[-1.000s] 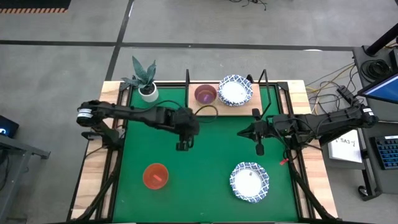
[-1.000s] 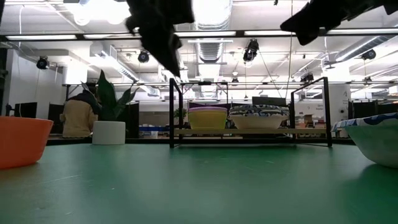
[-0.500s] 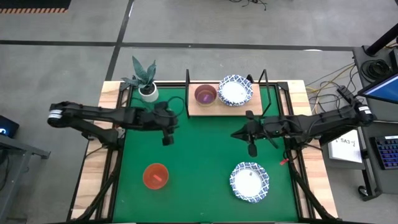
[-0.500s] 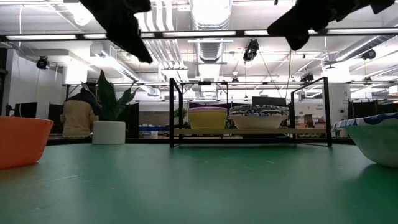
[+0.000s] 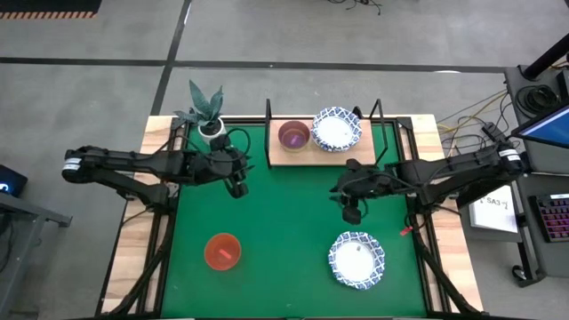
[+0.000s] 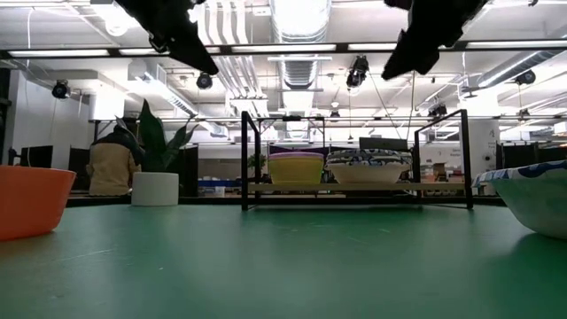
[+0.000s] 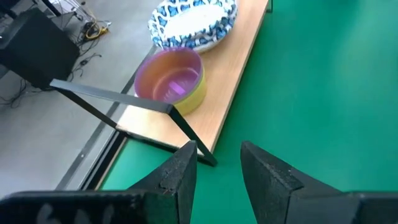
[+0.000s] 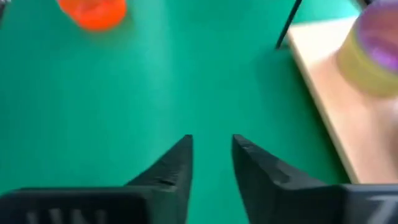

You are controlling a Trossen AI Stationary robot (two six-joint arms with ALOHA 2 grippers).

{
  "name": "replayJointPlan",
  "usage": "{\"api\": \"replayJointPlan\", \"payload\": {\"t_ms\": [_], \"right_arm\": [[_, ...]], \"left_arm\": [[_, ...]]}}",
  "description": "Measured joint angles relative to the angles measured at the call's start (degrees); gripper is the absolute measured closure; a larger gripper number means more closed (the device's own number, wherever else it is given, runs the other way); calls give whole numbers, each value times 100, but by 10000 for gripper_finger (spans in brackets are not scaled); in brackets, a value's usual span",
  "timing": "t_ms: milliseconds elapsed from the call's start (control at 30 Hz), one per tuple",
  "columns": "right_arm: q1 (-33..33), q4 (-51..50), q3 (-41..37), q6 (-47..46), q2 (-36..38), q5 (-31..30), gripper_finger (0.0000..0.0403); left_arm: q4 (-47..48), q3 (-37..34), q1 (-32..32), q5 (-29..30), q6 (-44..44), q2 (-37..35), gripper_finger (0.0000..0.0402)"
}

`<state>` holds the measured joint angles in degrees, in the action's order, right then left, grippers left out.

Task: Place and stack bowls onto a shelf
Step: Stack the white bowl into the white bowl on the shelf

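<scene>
dark fingers of our right gripper [image 5: 350, 216] stand a little apart with nothing between them, hanging above the green mat [image 5: 293, 231] in front of the shelf [image 5: 302, 158], and just up-table from the loose white bowl with the blue patterned rim [image 5: 356, 259]. our left gripper [image 5: 238, 188] is likewise slightly parted and empty, raised over the mat just beside the shelf's left end and near the potted plant [image 5: 209, 120].

on the shelf a purple bowl [image 7: 168, 73] sits nested in a yellow bowl [image 7: 196, 93], and touching it on the right is another patterned white bowl [image 5: 336, 129]. still on the mat are the loose white bowl at the near right and a red bowl [image 5: 222, 251] at the near left, well apart from each other.

we judge the step in hand to be reaching for these two. for a clean pick we would widen the right fingers before descending, so that one finger goes inside the white bowl's rim and one outside, then pinch the wall rather than the base. it should go down centred onto its twin, clearing the black uprights [image 6: 245, 159]. the left arm suits the red bowl, which probably belongs in the purple one; lower it level, since a tilted bowl may jam or shove the stack along the board.
</scene>
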<state>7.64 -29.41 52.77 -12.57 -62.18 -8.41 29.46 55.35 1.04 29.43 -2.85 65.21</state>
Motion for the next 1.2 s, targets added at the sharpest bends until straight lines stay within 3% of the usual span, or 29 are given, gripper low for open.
{"api": "replayJointPlan", "payload": {"t_ms": [167,400,600,1200], "right_arm": [[25,-583,392,-34,-587,799,240],[391,-1457,815,-670,-1566,1573,235],[850,-2503,1056,-1112,-2218,1635,252],[1174,-2356,811,-1304,-2899,1588,264]], "left_arm": [[27,-3,0,0,82,123,294],[-6,-197,2,4,83,183,294],[-22,-343,2,4,82,185,294],[-39,-376,2,4,129,196,294]]}}
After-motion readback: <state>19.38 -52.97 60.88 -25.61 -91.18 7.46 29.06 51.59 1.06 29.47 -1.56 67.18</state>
